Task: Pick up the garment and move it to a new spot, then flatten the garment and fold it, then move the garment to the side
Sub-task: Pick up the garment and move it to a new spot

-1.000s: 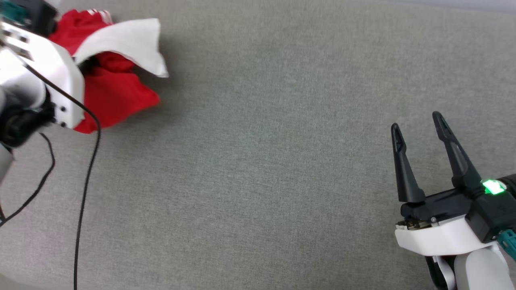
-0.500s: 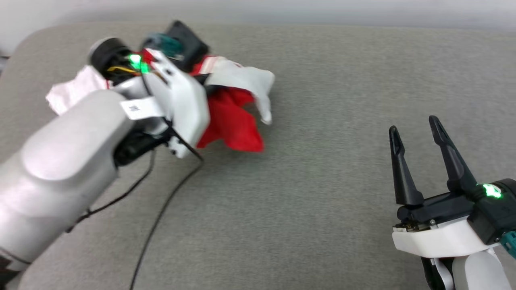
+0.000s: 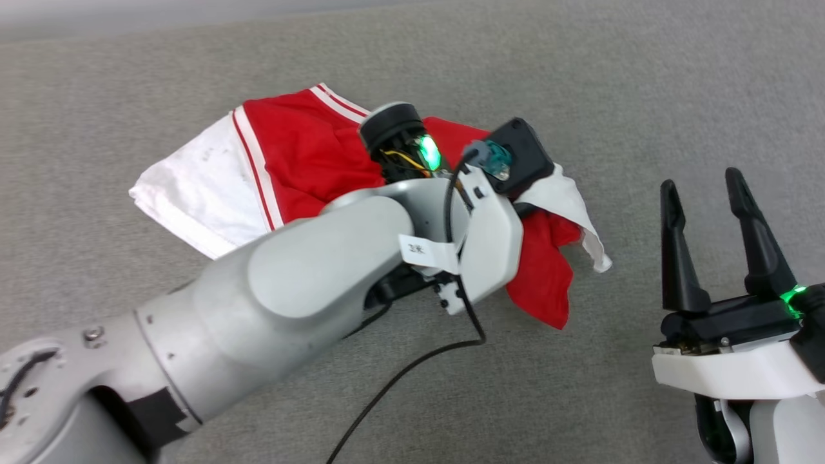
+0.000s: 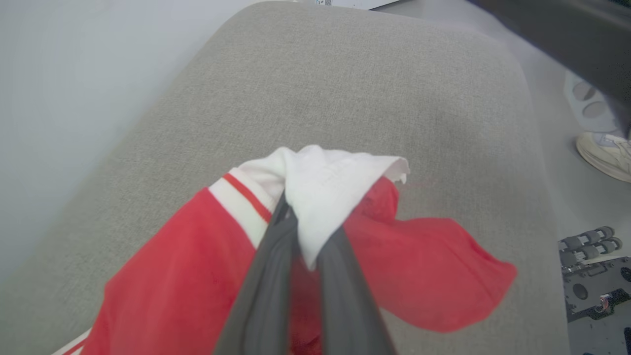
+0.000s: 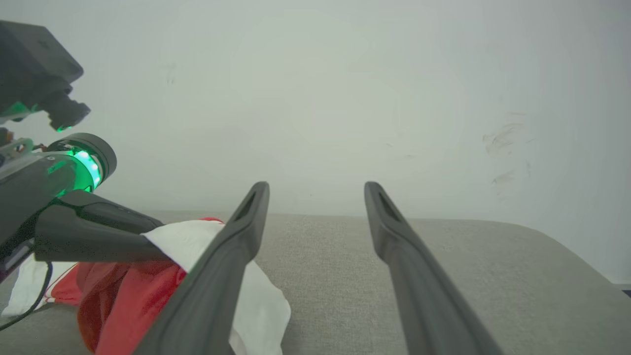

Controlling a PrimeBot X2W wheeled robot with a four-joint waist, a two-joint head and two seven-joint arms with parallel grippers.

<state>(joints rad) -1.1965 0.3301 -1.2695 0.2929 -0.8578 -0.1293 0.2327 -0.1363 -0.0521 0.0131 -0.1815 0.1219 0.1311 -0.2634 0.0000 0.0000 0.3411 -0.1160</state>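
Red-and-white jersey T-shirt (image 3: 303, 142) came nearer right gripper (image 3: 701, 178), fingers apart | left gripper (image 4: 308, 231) pinches white sleeve (image 4: 335, 187) | best lowered slowly, then spread flat

Likely a robotics lab or test room. Grey fabric-covered bench (image 4: 345, 74), rounded corners, set against a bare pale wall (image 5: 315, 98) with scuff marks (image 5: 500, 140). Plain grey floor (image 4: 557, 162) alongside: black roller hardware (image 4: 589, 239), a person's pale sneaker (image 4: 604, 153).
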